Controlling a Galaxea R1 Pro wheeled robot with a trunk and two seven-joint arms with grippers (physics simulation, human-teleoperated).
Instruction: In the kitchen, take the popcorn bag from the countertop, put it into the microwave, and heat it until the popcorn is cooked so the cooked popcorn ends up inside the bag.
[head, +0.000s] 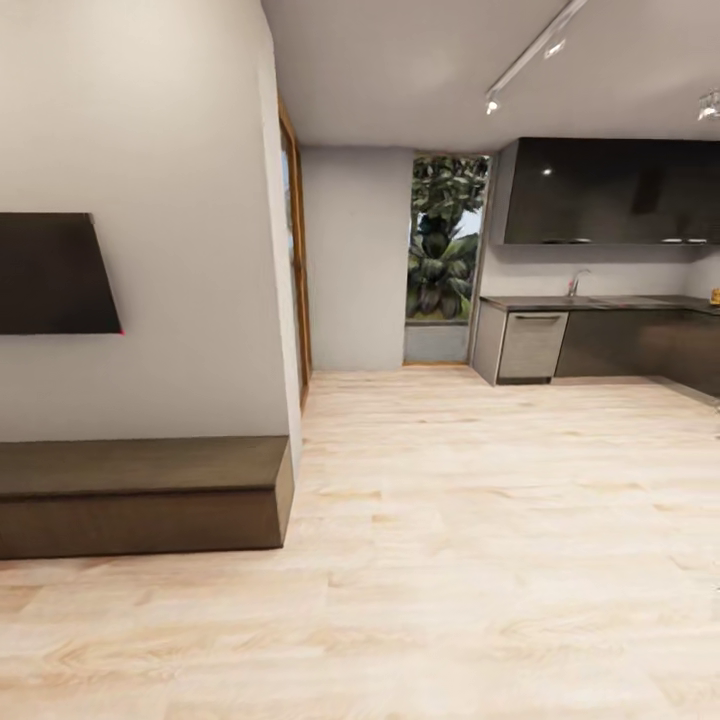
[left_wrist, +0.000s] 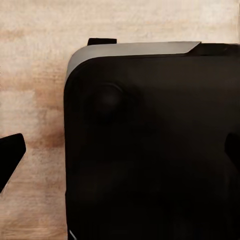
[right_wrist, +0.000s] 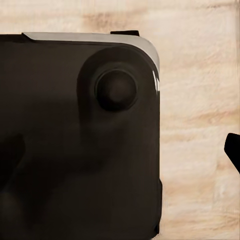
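I am out on the wooden floor, facing the kitchen from a distance. The countertop (head: 600, 302) is a dark slab over dark cabinet fronts at the far right, with a tap on it. The popcorn bag just shows on the countertop at the picture's right edge; the popcorn and the microwave are out of view. My left gripper (left_wrist: 120, 155) hangs over my own black base (left_wrist: 150, 150), its dark fingertips (left_wrist: 10, 155) spread to the picture's edges, nothing between them. My right gripper (right_wrist: 120, 150) hangs the same way over the base (right_wrist: 75, 150), one fingertip (right_wrist: 233, 150) showing over the floor, open and empty.
A white wall with a dark panel (head: 55, 273) and a low brown bench (head: 140, 495) stands at the left. Light wood floor (head: 480, 520) runs to the kitchen. A steel appliance front (head: 531, 346), dark upper cabinets (head: 610, 192) and a tall window (head: 445, 240) lie ahead.
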